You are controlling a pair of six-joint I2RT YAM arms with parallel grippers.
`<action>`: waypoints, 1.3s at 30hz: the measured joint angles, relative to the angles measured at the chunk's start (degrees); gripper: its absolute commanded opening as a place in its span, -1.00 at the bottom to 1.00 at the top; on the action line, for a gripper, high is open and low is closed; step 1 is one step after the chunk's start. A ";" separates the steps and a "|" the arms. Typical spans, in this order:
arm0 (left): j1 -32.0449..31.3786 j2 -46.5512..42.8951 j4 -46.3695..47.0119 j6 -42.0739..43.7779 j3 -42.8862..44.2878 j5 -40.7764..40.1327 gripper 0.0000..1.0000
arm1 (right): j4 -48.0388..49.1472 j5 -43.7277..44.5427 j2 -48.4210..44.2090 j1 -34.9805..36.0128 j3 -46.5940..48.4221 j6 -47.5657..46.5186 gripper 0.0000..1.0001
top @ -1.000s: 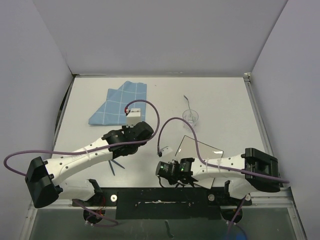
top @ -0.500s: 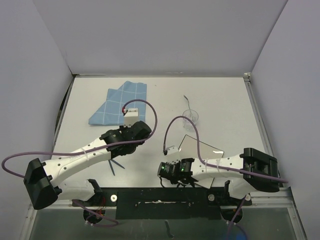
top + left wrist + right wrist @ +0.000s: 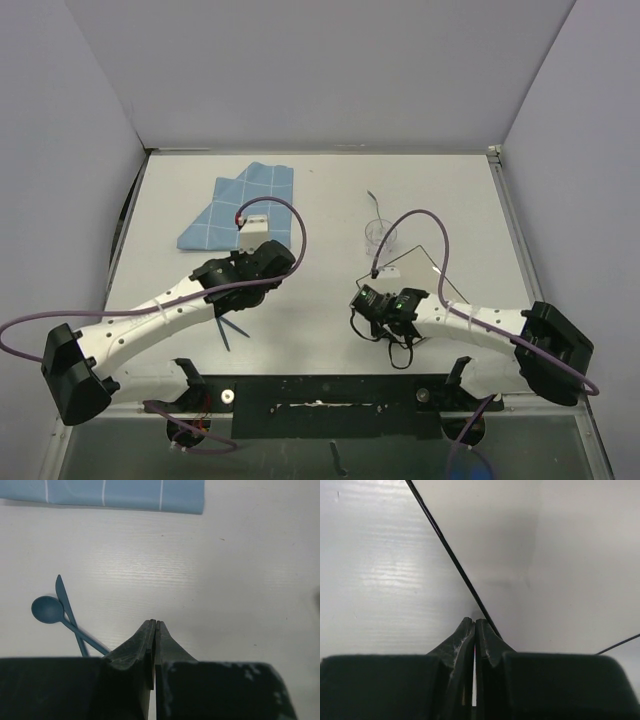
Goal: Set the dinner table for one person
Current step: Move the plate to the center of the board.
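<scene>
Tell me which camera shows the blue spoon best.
Left wrist: the blue spoon lies in plain sight, bowl and handle clear, crossed with a blue knife. Top external shows only thin dark slivers by the left arm. Right wrist shows none of it.

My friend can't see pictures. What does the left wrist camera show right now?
The left gripper is shut, holding nothing, over a white table. To its left lie a blue spoon and a thin blue utensil, crossed. A blue checked cloth runs along the top edge.
</scene>
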 measured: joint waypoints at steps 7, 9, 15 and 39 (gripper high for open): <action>1.11 -1.25 -0.39 0.15 0.00 0.02 -1.00 | -0.13 0.11 -2.93 -7.13 -0.02 -4.96 -1.00; 1.49 -1.25 -0.39 0.24 0.00 0.15 -1.00 | -0.15 0.15 -3.19 -9.29 -0.02 -6.23 -1.00; 2.25 -1.22 -0.37 0.48 0.00 0.55 -1.00 | 0.11 -0.55 -4.70 -17.57 -0.02 -11.19 -1.00; 4.15 -1.22 -0.33 1.77 -0.02 1.95 -1.00 | 8.63 -10.03 5.49 -11.39 7.54 -16.39 -1.00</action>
